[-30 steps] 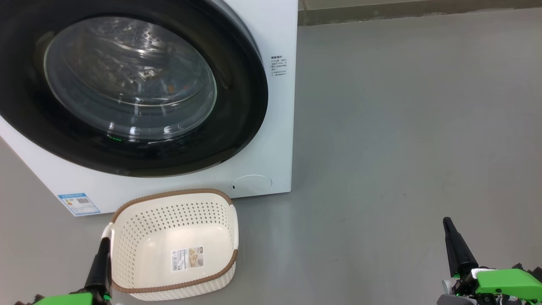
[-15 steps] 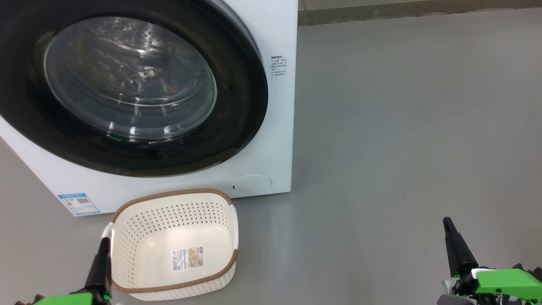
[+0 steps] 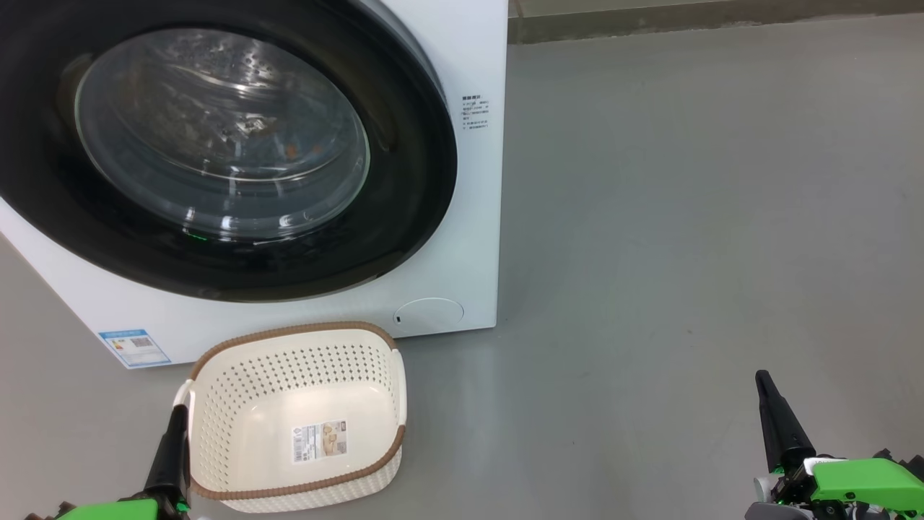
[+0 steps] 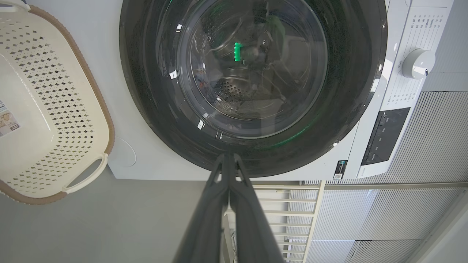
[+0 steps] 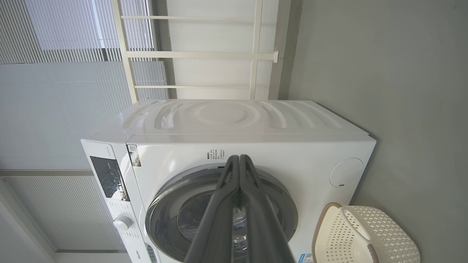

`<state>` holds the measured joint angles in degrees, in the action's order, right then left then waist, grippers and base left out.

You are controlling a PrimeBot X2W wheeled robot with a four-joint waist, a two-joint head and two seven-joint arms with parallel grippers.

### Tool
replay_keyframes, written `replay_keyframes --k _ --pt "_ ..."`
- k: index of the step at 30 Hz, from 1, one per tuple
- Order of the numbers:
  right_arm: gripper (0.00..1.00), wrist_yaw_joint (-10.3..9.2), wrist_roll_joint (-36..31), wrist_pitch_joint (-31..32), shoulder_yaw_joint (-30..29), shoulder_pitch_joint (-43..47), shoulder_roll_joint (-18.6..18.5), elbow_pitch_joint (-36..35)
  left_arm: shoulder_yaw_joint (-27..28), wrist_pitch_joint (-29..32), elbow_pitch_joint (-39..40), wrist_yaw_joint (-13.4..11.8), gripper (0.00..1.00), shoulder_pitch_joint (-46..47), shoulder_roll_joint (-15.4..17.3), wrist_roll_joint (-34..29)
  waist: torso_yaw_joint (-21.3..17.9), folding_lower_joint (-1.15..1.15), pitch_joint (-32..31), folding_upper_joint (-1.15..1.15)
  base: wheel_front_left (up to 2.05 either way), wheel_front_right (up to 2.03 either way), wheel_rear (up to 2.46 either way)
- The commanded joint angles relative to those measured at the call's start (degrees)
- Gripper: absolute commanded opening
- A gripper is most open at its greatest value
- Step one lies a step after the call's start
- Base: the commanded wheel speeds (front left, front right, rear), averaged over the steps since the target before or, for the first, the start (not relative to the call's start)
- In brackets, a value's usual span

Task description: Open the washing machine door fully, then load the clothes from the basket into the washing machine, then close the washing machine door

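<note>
The large round glossy black washing machine door (image 3: pixel 404 180) is shut on the big white washing machine (image 3: pixel 476 217), with orange-flecked clothes (image 3: pixel 289 150) dim behind its glass. The cream-white perforated plastic basket (image 3: pixel 289 368) stands empty on the floor at the machine's front edge, so the task looks done. The left gripper (image 3: pixel 177 417) and right gripper (image 3: pixel 764 384) rest low, fingers pressed together on nothing.

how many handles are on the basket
2: the left handle at one end of the basket, right by the left hand, and the right handle at the opposite end.
</note>
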<state>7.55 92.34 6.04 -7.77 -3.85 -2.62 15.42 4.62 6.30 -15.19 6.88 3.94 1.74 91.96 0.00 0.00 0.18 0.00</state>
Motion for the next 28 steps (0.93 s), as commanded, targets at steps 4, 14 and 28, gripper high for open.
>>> replay_keyframes --k 4,14,28 --pt "0.00 -0.06 -0.13 0.41 1.30 -2.33 -0.34 -1.40 1.88 0.17 1.14 0.60 0.00 2.25 1.14 0.22 0.00 0.00 0.00 0.00 0.00 0.00 0.00" --pt "0.00 -0.06 -0.14 0.42 1.29 -2.33 -0.33 -1.40 1.88 0.17 1.14 0.60 0.00 2.25 1.14 0.22 0.00 0.00 0.00 0.00 0.00 0.00 0.00" --pt "0.00 -0.06 -0.16 0.44 1.27 -2.33 -0.31 -1.40 1.88 0.17 1.14 0.60 0.00 2.25 1.14 0.22 0.00 0.00 0.00 0.00 0.00 0.00 0.00"
